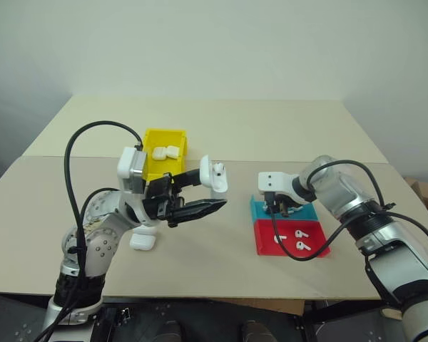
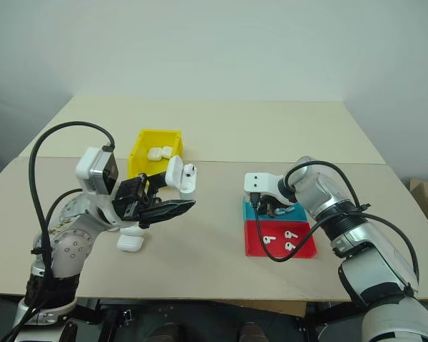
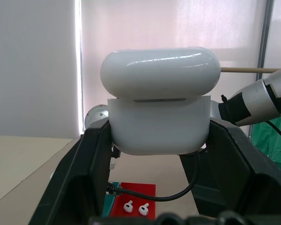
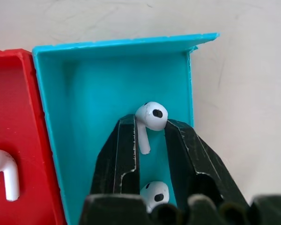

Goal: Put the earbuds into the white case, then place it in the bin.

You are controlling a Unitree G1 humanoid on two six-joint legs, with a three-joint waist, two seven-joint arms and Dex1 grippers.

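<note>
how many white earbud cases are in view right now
5: one white case with its lid open in the left gripper, two cases in the yellow bin, two cases on the table by the left arm. Others may be hidden.

Lab: bare table [image 1: 221, 135], plain white wall [image 1: 214, 43].

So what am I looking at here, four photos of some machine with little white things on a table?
It is a two-armed robot. Two pictures come from its head, two from cameras on its wrists. The left gripper holds a white case with its lid flipped open. The right gripper reaches into a teal tray, its fingers on either side of one earbud. Beside it, a red tray holds more earbuds. The yellow bin holds two cases, and two more cases lie on the table.
</note>
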